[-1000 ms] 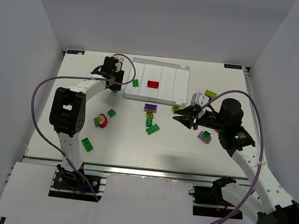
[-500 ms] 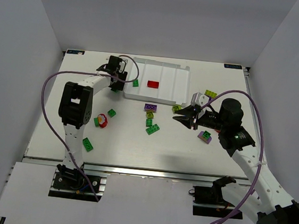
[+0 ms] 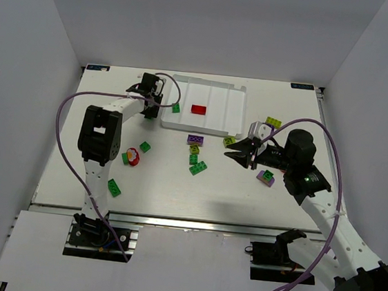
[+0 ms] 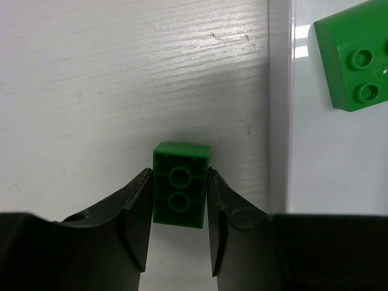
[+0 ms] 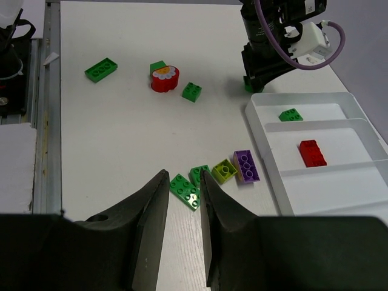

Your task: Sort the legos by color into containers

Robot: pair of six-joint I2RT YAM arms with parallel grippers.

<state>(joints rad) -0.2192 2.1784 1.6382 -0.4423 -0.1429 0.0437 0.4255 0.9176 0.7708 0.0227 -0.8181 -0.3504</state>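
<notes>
left gripper (image 4: 179, 177) low beside tray (image 4: 279, 91), clamping green brick (image 4: 180, 189)

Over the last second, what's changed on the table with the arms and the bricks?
The left arm swung its elbow rightward, bringing the left gripper closer to the tray's left wall, where its fingers now pinch a green brick lying studs-down on the table. The right gripper, the red brick in the tray and the loose bricks stayed put.

Place: robotics lab test cell | Evidence: white table (image 3: 162, 184) is enclosed by plain white panels (image 3: 22, 65) | left arm (image 3: 101, 136) and right arm (image 3: 325, 215) are mounted at an aluminium rail (image 3: 193, 223) | purple cables (image 3: 337, 167) are looped loosely
</notes>
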